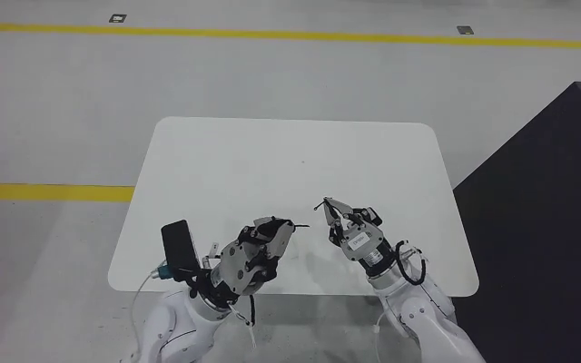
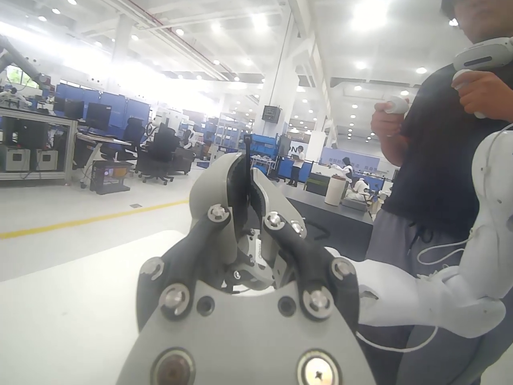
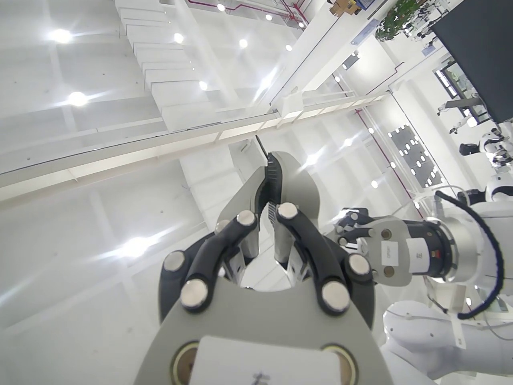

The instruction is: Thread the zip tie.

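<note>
Both grippers hover above the front part of the white table (image 1: 290,154), facing each other a short gap apart. My left gripper (image 2: 247,170) is shut on a black zip tie (image 2: 247,150); its square head end sticks out past the fingertips. In the top view that end (image 1: 300,222) points toward the right arm. My right gripper (image 3: 269,170) is shut on a thin black tail tip (image 3: 261,146), which pokes out beyond its fingertips. In the top view the right gripper (image 1: 329,210) sits just right of the left gripper (image 1: 280,227). The strap between the two ends is hidden.
A black device (image 1: 178,243) is mounted on the left arm near the table's front left corner. A dark panel (image 1: 536,200) stands off the table's right side. A person holding controllers (image 2: 394,105) stands beyond the table in the left wrist view.
</note>
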Robot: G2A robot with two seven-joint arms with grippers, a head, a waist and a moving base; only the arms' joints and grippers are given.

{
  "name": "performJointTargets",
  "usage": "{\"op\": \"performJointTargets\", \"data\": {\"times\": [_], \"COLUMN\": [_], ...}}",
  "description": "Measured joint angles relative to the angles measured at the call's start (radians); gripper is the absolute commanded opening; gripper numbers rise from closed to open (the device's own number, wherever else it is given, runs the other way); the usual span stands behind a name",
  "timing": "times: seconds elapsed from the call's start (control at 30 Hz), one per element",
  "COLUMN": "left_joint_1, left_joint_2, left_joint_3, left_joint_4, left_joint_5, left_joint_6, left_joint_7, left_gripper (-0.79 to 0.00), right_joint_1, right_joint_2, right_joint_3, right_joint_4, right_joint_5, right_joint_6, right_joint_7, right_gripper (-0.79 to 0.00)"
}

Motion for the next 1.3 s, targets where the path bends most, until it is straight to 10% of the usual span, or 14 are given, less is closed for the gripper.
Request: {"op": "performJointTargets", "data": {"times": [1.3], "left_joint_1": [-0.059], "left_joint_2": [-0.007], "left_joint_3": [0.045], "left_joint_4": [0.059], "left_joint_5": [0.148], "left_joint_6": [0.123], "left_joint_7": [0.009], "left_gripper": [-0.785], "right_joint_1": [0.004], "right_joint_2": [-0.004], "right_joint_3": [-0.013], "right_joint_4": [0.005], "right_joint_5": [-0.026], "right_joint_6": [-0.013], "right_joint_7": [-0.011], "right_gripper": [-0.785]}}
